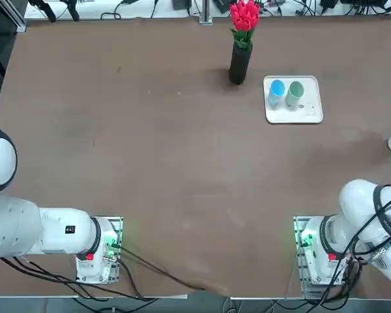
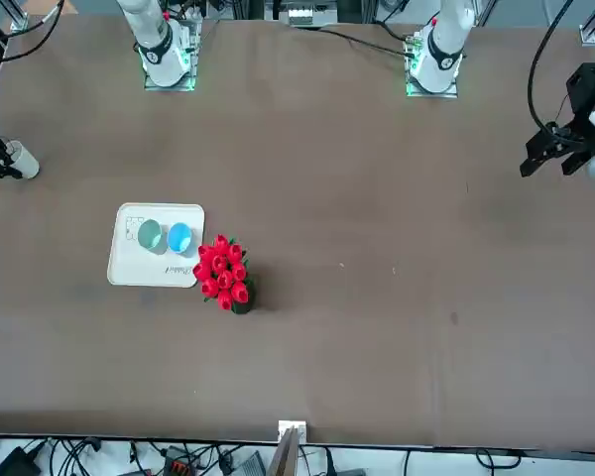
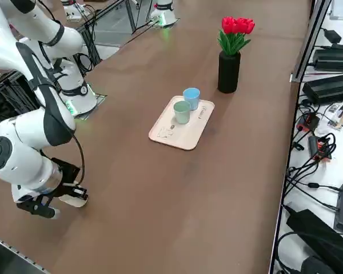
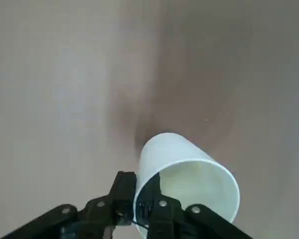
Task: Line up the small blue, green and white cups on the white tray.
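Brown tabletop fills every view; at its right edge the right gripper (image 4: 147, 211) is clamped on the white cup's (image 4: 187, 177) rim. Well away, the white tray (image 1: 311, 112) carries the blue cup (image 1: 276, 90) and green cup (image 1: 295, 92) side by side, near the black vase (image 1: 240, 63).

tray (image 1: 311, 115): two cups (image 1: 277, 89) (image 1: 296, 90) side by side on it | vase (image 1: 240, 63): just beside tray | third cup (image 4: 187, 179): table's right edge, well apart
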You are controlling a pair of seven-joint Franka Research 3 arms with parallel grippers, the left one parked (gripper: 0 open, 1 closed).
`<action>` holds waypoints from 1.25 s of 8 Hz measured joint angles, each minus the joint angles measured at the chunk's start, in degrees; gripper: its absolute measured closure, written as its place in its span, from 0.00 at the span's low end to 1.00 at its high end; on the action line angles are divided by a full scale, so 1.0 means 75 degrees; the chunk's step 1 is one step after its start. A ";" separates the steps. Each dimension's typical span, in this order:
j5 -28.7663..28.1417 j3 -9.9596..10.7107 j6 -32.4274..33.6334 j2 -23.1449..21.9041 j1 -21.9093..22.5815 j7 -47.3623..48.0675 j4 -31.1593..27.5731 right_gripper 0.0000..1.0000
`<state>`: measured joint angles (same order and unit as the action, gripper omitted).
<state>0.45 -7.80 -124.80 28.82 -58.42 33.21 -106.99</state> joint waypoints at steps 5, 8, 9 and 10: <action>-0.0151 -0.1209 0.1517 -0.0540 0.0019 0.0972 0.0348 0.96; -0.0164 -0.2565 0.2405 -0.0811 0.0242 0.3414 0.0754 0.96; -0.0166 -0.2787 0.2421 -0.0815 0.0545 0.4241 0.0773 0.96; -0.0171 -0.2872 0.2419 -0.0799 0.1003 0.4947 0.0774 0.96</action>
<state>-0.83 -29.34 -106.66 22.83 -50.89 70.31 -101.19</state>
